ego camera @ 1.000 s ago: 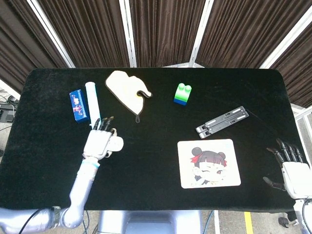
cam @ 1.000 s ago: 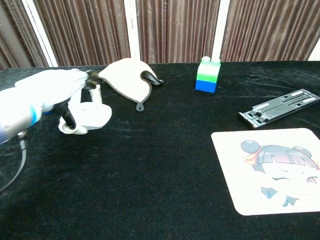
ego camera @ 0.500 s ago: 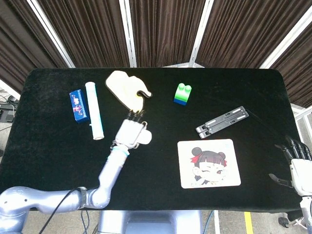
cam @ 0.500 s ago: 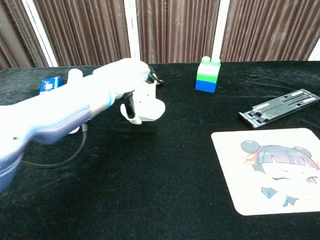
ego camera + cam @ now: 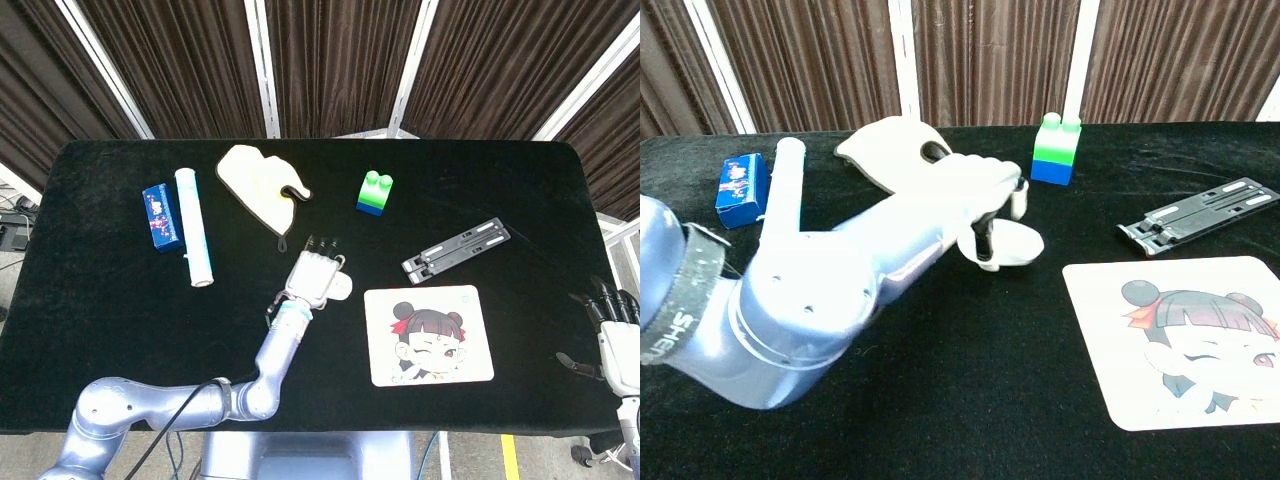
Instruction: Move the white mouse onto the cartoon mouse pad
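left hand [image 5: 316,273]: clamped over white mouse [image 5: 1011,245], just left of cartoon mouse pad [image 5: 428,334]
right hand [image 5: 618,335]: empty, fingers apart, table edge
writing: blue box [image 5: 159,216] print unreadable
nearby: green-blue block [image 5: 374,193], folding stand [image 5: 456,251]

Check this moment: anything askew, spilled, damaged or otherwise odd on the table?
Nothing stands out. The left hand holds the white mouse just left of the cartoon mouse pad; the other items lie intact on the black table.
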